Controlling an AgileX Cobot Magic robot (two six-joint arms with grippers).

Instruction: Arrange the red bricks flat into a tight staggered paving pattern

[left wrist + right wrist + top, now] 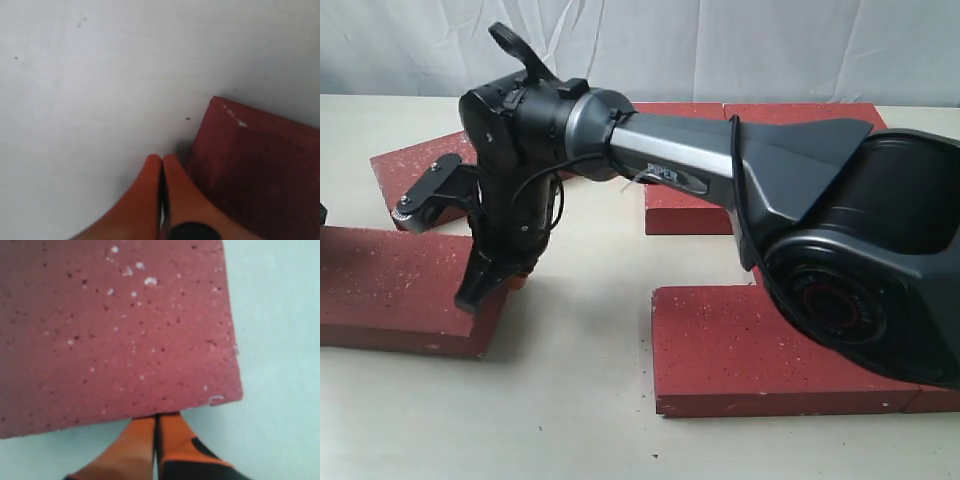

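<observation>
Several red bricks lie flat on the pale table. In the exterior view my right arm reaches across to the left, and my right gripper [477,293] is shut with its tips against the right edge of the front-left brick [395,285]. The right wrist view shows the shut orange fingertips [158,416] touching that brick's edge [115,330] near a corner. Nothing is held. My left gripper [161,158] is shut and empty over bare table, beside the corner of a dark red brick [255,165]. It does not show in the exterior view.
Other bricks: one at the back left [420,165], one in the middle under the arm [685,208], two along the back edge [800,112], and a large one at the front right [750,350]. The right arm hides part of the right side.
</observation>
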